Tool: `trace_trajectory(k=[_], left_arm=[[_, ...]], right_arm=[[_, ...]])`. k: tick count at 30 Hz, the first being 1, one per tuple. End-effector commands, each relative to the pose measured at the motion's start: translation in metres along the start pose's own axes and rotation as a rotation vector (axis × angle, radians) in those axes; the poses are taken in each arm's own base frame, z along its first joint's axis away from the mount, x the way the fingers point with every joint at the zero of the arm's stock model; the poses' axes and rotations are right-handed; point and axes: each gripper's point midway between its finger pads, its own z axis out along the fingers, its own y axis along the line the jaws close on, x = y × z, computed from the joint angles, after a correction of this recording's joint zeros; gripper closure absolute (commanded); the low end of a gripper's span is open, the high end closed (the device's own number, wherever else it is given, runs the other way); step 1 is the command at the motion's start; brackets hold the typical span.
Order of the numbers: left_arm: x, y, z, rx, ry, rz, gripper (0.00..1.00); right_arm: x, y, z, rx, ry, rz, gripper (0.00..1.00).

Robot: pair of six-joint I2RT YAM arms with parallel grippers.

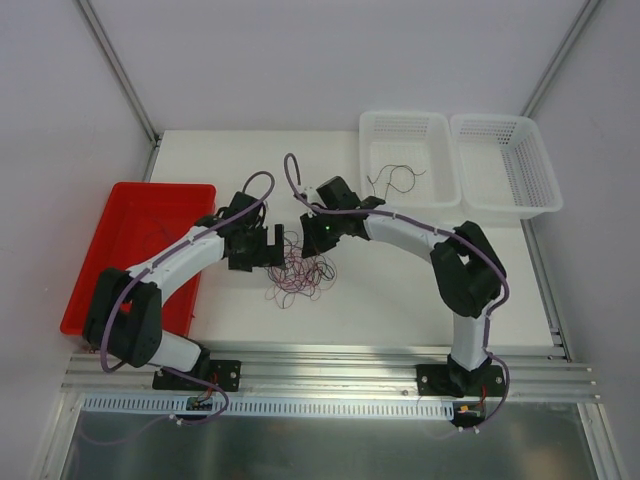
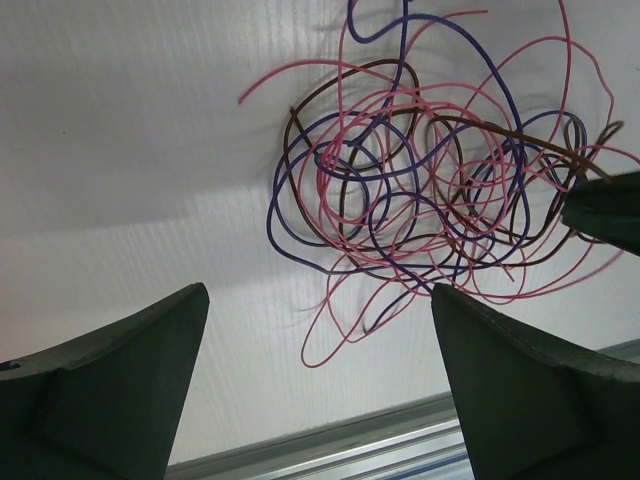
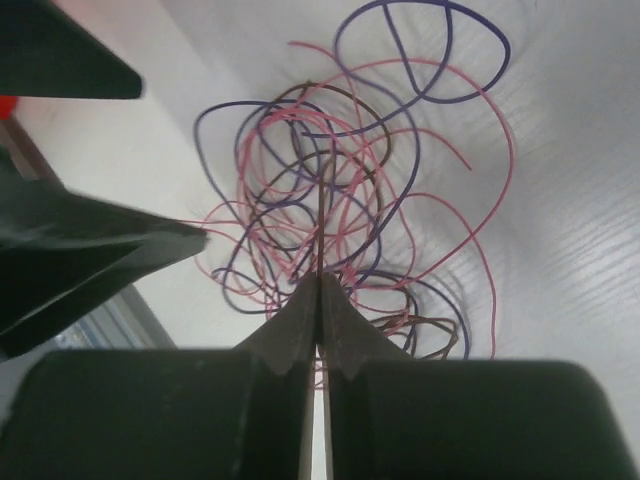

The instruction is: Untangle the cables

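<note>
thin curly cables (image 2: 400,190) tangled on ribbed white table (image 2: 130,150); left gripper (image 2: 318,292) wide, right gripper (image 3: 320,282) pinching a brown strand.

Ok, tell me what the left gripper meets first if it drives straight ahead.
Probably the cables: their near pink loop lies just ahead of the left gripper, though the table beneath may come first.

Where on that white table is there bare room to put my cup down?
Bare: the strip of table between the cables and the near edge, and the far corner beside the left-hand basket. Crowded: the middle, where the left gripper and right gripper meet.
</note>
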Motion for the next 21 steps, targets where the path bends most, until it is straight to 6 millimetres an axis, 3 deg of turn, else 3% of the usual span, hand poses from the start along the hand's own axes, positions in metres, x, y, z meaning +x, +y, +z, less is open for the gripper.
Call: trace_trajectory(k=[1,4,10,16,21], left_arm=[[-0.007,-0.013,-0.001,0.063,0.011,-0.021,0.05],[-0.005,-0.017,0.004,0.085,0.03,-0.035,0.07],[-0.001,-0.018,0.012,0.091,0.051,-0.062,0.14],[0.004,-0.008,0.025,0.036,0.076,-0.087,0.28],[0.007,0.001,0.033,-0.015,0.088,-0.088,0.4]], right_arm=[[-0.05,0.044,-0.058,-0.071,-0.2,-0.069,0.99],[-0.055,0.058,-0.077,-0.087,-0.241,-0.076,0.99],[-0.05,0.077,-0.095,-0.098,-0.269,-0.098,0.99],[-0.051,0.1,-0.119,-0.1,-0.333,-0.1,0.99],[-0.059,0.12,-0.17,-0.085,-0.441,-0.127,0.99]])
